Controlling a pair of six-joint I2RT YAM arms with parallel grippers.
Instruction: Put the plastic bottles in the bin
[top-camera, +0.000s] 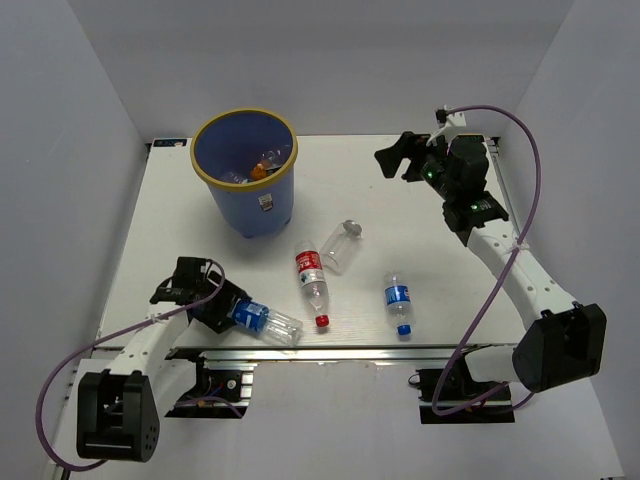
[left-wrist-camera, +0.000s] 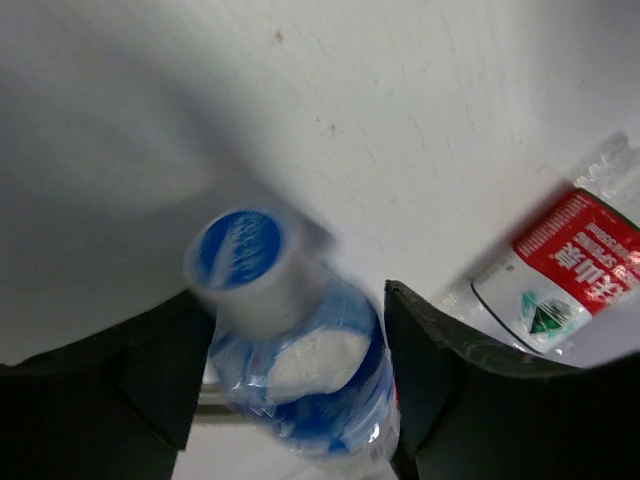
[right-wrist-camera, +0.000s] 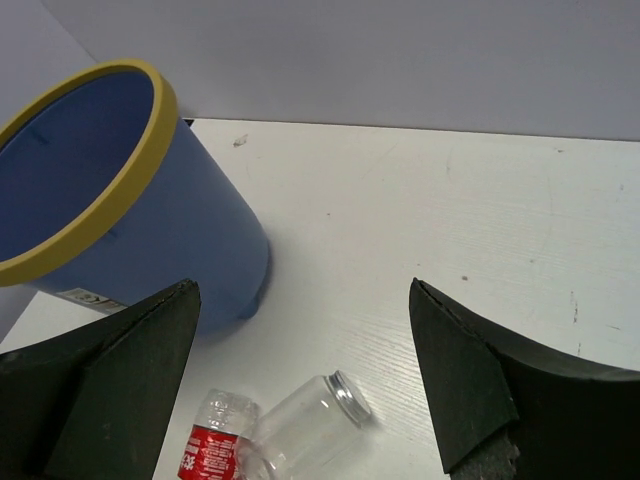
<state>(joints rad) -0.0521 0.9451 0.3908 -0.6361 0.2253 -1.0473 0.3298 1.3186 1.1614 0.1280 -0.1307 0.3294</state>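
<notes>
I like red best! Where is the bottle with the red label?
In the top view, the red-label bottle lies on its side mid-picture, just below and right of the blue bin, with a clear bottle right beside it on its right.

Table (top-camera: 430, 215): white, matte top, with faint specks and scuffs ahead of the right pincer (top-camera: 392, 160). Back wall (top-camera: 330, 60): plain pale grey, meets the table's far edge just beyond that pincer. Left wall (top-camera: 60, 200): same colour, well out past the left pincer (top-camera: 238, 312). Right wall (top-camera: 595, 150): same, outboard of the right pincer. Metal rail (top-camera: 350, 353) runs along the near table edge, with glare on it. Light even, shadows soft.
</notes>
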